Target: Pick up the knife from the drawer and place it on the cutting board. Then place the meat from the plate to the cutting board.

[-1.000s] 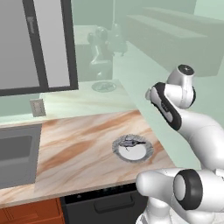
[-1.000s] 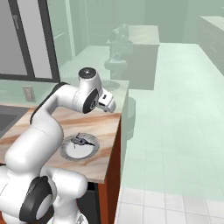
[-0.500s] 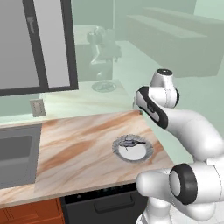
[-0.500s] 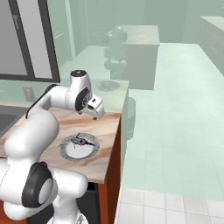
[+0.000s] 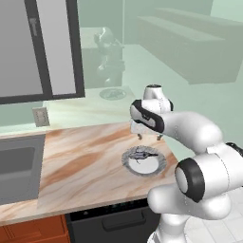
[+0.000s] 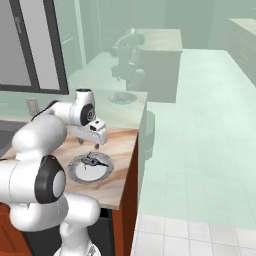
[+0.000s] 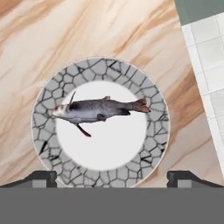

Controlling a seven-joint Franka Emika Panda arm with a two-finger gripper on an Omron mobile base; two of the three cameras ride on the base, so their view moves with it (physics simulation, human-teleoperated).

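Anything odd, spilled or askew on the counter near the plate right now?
Nothing spilled or damaged. The plate sits flat on the marbled counter, near its end. The meat, a fish-shaped piece, lies across the plate's white centre. The pincer hovers open above the plate, touching nothing.

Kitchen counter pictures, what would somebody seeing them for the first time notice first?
Probably the grey fish-shaped meat lying on the white centre of the round plate with its cracked-stone grey rim, near the right end of the marbled counter. Next, the open gripper of the big white arm, poised just above that plate. A sink sits at the counter's left end.
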